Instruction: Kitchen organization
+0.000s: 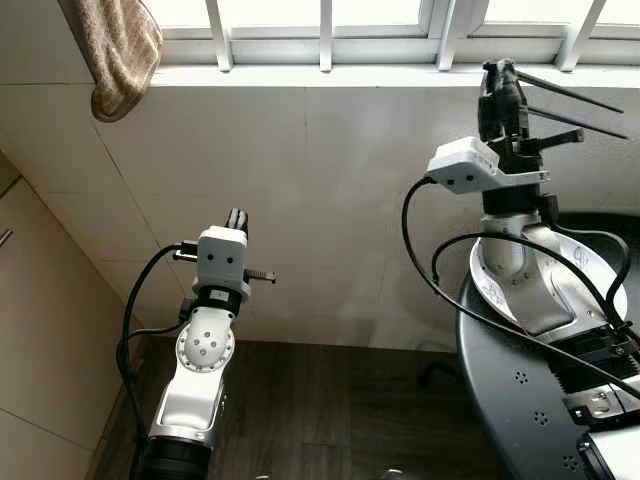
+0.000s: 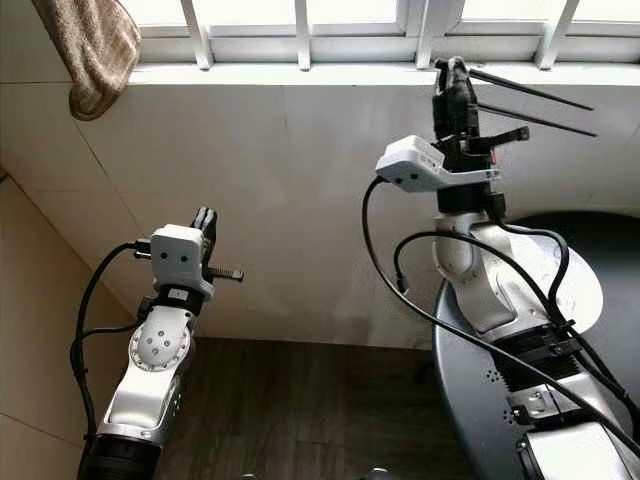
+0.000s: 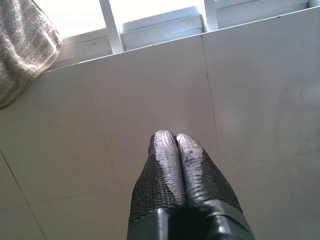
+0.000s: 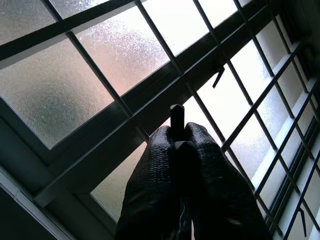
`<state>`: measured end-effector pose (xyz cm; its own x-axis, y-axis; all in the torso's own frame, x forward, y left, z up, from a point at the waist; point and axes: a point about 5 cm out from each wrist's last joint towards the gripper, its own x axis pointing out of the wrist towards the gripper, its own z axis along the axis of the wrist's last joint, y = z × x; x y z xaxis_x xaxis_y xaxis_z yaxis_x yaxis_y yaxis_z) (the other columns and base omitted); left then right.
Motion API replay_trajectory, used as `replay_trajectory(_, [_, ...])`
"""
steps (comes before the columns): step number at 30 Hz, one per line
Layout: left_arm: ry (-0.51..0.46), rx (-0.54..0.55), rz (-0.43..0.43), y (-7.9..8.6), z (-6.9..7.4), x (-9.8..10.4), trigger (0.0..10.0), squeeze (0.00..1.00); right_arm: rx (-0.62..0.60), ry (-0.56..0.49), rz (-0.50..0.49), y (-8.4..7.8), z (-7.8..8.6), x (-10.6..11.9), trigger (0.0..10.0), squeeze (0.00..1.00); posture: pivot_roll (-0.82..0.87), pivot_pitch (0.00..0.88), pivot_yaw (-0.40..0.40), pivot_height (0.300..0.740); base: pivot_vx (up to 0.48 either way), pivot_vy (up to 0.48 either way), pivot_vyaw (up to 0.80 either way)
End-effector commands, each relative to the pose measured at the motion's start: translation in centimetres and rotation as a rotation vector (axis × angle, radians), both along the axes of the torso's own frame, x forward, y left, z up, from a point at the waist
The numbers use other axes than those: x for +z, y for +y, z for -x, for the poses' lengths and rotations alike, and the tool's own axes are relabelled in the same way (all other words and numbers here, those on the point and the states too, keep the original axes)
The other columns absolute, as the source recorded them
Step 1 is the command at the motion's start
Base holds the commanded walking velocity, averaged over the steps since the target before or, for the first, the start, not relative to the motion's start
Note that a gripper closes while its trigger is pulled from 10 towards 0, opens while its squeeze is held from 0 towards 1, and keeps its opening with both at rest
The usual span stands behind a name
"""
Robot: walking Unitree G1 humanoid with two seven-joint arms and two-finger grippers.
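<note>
Two silver robot arms are raised before a white tiled wall below a barred window. The left hand (image 1: 236,219), at about eight o'clock in the head views, is closed on nothing, its black textured fingers (image 3: 175,165) pressed together and pointed at the tiles. The right hand (image 1: 497,88), at about two o'clock, is lifted to the level of the white window ledge (image 1: 330,75) and is clamped on a pair of thin dark sticks (image 1: 575,105), apparently chopsticks, whose long ends jut out towards three o'clock. In the right wrist view only a short dark stub (image 4: 177,120) is seen past the fingertips, against the frosted panes.

A round dark grey surface (image 1: 500,390) carrying a white round plate (image 1: 585,270) lies at five o'clock, partly hidden by the right arm. A brown woven cloth (image 1: 118,50) hangs at eleven o'clock.

Several risks are judged likely: the sticks are gripped near one end, so they could pivot, slip or fall to the dark wooden floor (image 1: 330,410); their free ends could be knocked against the window bars; the black cables could snag.
</note>
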<state>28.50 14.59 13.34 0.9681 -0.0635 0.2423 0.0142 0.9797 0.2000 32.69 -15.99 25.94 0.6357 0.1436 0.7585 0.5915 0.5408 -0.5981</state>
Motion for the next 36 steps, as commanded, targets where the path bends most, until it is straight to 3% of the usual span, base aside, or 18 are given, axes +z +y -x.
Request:
replay_trajectory(1, [0.005,0.003,0.006,0.1,0.0,-0.2,10.0,0.00,0.057,-0.026,-0.048,0.3,0.2,1.3,10.0,0.00,0.00,0.000,0.011,0.740,0.000,0.000,0.00])
replay_trajectory(7, [0.006,0.001,0.006,0.0,0.0,-0.2,10.0,0.00,0.195,0.060,-0.165,0.8,0.1,1.5,10.0,0.00,0.00,0.000,0.010,0.740,0.000,0.000,0.00])
replay_trajectory(18, [0.013,-0.002,0.005,0.0,-0.1,-0.3,10.0,0.00,0.239,0.122,-0.241,1.0,0.1,1.3,10.0,0.00,0.00,0.006,0.011,0.740,0.000,0.000,0.00])
replay_trajectory(30, [0.018,-0.007,0.004,0.0,-0.1,-0.4,10.0,0.00,0.349,0.304,-0.438,1.5,-0.6,-0.2,10.0,0.00,0.00,0.010,0.012,0.740,0.000,0.000,0.00])
replay_trajectory(36, [0.019,-0.008,0.001,0.0,-0.1,-0.4,10.0,0.00,0.408,0.381,-0.489,2.1,-0.7,-1.1,10.0,0.00,0.00,0.011,0.012,0.740,0.000,0.000,0.76])
